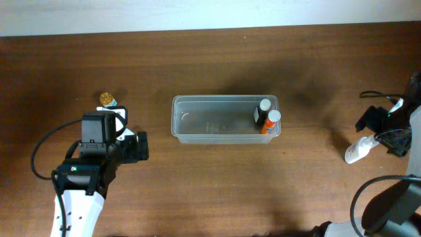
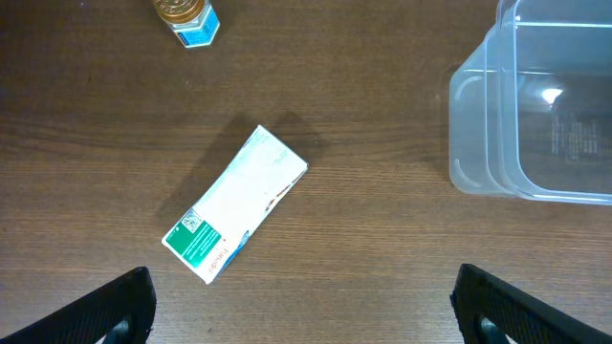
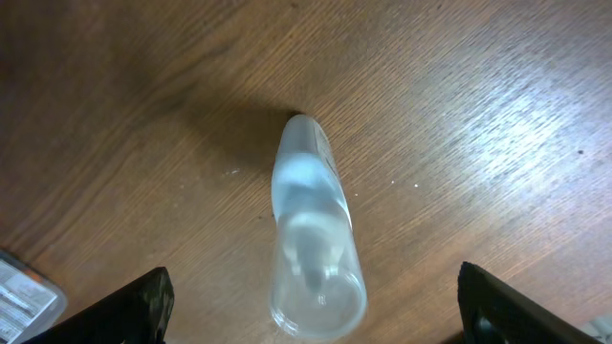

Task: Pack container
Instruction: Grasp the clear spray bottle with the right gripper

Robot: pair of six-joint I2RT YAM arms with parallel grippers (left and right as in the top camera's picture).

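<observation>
The clear plastic container stands mid-table; its corner shows in the left wrist view. Two small bottles stand in its right end: a dark one with a white cap and an orange one with a white cap. My left gripper is open above a white and green box lying flat, which also shows in the overhead view. My right gripper is open over a white bottle with a clear cap standing upright; overhead it stands at the far right.
A small bottle with a gold cap and blue label stands behind the box; it also shows in the left wrist view. A flat packet's corner lies at the right wrist view's lower left. Cables run by both arms.
</observation>
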